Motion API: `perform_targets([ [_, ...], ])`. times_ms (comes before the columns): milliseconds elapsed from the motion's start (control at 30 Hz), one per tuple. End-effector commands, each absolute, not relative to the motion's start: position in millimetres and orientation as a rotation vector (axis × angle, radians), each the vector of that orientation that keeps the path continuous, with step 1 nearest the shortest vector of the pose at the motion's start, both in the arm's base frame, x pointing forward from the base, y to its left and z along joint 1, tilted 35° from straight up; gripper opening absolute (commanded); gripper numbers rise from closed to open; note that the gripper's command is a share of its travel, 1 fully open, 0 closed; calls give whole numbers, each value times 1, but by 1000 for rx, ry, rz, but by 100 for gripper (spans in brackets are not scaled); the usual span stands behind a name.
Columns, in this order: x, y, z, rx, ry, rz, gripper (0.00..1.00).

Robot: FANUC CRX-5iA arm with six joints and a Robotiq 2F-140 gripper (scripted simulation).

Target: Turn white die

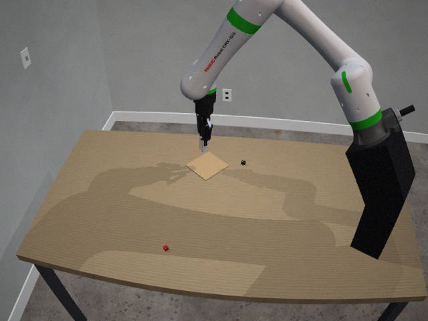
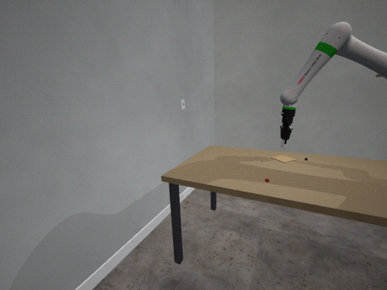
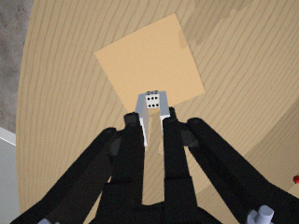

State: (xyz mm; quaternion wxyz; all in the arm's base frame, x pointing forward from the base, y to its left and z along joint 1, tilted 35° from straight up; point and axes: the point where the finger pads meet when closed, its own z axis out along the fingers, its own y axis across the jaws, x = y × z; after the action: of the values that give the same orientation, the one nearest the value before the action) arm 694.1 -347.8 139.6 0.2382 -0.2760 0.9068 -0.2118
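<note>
- Gripper (image 1: 204, 150) (image 2: 283, 147) (image 3: 153, 103) clenched on the white die, fingers pointing down, held up above the table (image 1: 138, 214) (image 2: 250, 187) (image 3: 61, 93).
- White die (image 3: 152, 101) pinched between the fingertips, off the mat; the face turned to the wrist view has six pips in two rows of three. I can't make out which number is on top.
- Mat (image 1: 207, 166) (image 2: 283, 158) (image 3: 149, 61), square and tan, flat on the table below the gripper.
- Black die (image 1: 243, 162) (image 2: 306, 159) on the table, near the mat but apart from it; number too small to read.
- Red die (image 1: 166, 247) (image 2: 266, 180) (image 3: 296, 179) on the table, well apart from both, its number unreadable too.
- Outlet (image 1: 227, 95) on the wall behind the table.
</note>
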Motion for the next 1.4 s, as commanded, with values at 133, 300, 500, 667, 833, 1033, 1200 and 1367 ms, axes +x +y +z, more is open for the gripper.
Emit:
perform_targets([
  [133, 689, -353, 136, -778, 2288, -468, 16],
  [300, 687, -355, 132, -784, 2204, -417, 16],
  [500, 685, -356, 130, -789, 2131, -375, 16],
  [667, 685, -357, 130, -791, 2065, -347, 16],
  [833, 684, -358, 129, -793, 1988, -308, 16],
  [1033, 684, -360, 129, -794, 1884, -262, 16],
  [1200, 682, -362, 128, -793, 1768, -210, 16],
  [1367, 680, -365, 127, -788, 1657, -166, 16],
])
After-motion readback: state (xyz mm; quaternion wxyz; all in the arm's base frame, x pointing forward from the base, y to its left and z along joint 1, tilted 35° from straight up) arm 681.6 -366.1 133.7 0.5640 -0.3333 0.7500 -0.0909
